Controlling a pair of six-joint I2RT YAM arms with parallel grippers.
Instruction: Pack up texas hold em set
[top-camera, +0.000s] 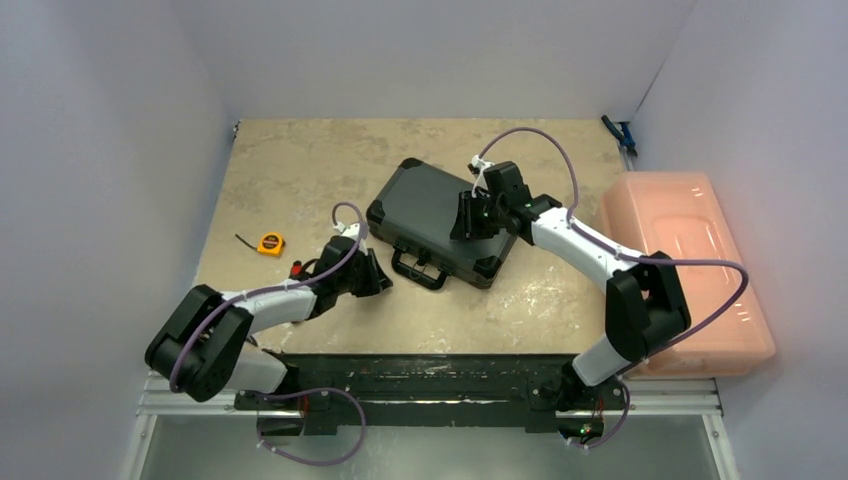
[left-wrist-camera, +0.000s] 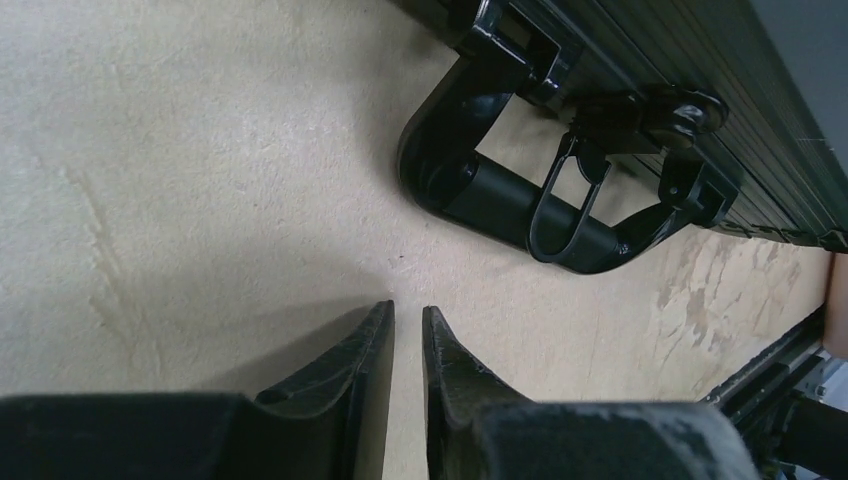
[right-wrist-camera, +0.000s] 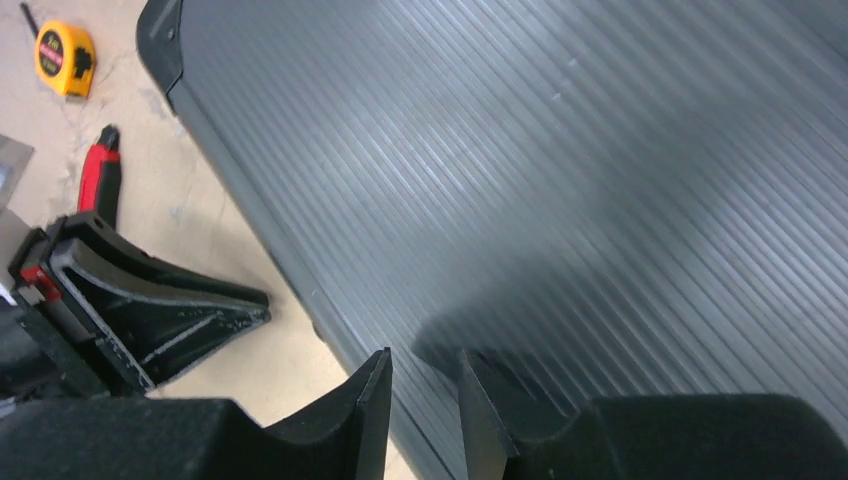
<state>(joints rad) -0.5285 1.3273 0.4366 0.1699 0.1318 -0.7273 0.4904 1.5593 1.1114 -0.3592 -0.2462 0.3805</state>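
Left arm (top-camera: 265, 305) reaches from lower left toward frame centre, forearm low and near level. Left gripper (left-wrist-camera: 408, 308) — fingers almost together, thin slit between the tips, nothing in it. Right arm (top-camera: 585, 245) bends at the elbow on the right, forearm running up-left to centre. Right gripper (right-wrist-camera: 425, 355) points down — jaws partly apart, wider gap, empty.

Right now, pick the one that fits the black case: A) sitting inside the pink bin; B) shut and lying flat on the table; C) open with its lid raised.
B: the black case lies shut on the table, ribbed lid up, handle at its near edge.
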